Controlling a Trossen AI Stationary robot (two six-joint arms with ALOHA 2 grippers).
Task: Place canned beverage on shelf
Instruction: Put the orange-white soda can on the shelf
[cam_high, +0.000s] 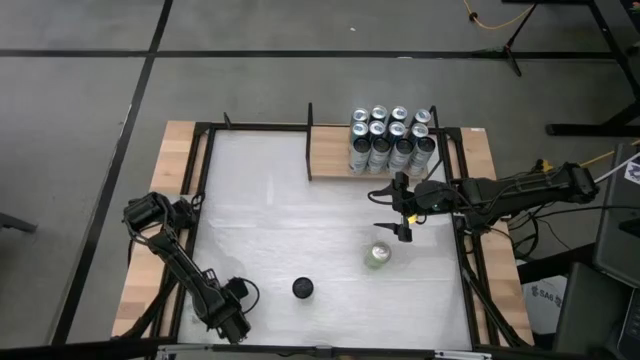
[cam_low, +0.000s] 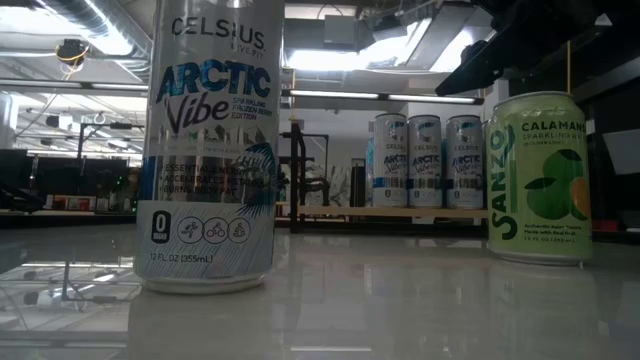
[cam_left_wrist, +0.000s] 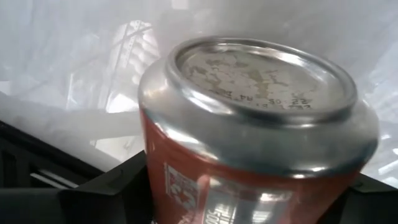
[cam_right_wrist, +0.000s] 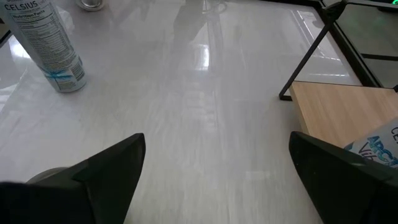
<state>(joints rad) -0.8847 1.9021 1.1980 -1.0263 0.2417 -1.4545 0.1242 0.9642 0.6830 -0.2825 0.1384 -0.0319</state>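
The shelf (cam_high: 330, 152) stands at the table's far side with several Celsius cans (cam_high: 392, 140) on its right half; it also shows in the low view (cam_low: 400, 210). A green Sanzo can (cam_high: 377, 256) and a Celsius can (cam_high: 303, 288) stand upright on the table. My right gripper (cam_high: 395, 212) hovers open and empty between the shelf and the green can; its fingers show in its wrist view (cam_right_wrist: 217, 180). My left gripper (cam_high: 235, 322), at the near-left corner, is shut on a red can (cam_left_wrist: 249, 155). My left gripper holds the red can by its side wall (cam_left_wrist: 155, 180), pinched between the two fingers (cam_left_wrist: 106, 190). The can's bare metal end (cam_left_wrist: 261, 78) faces the wrist camera. Whether the can is lifted clear does not show.
A black metal frame (cam_high: 200, 200) and pale wooden strips (cam_high: 178, 160) edge the white table top. The shelf's left half (cam_right_wrist: 329, 112) is bare board. There is free table between the shelf and the two standing cans.
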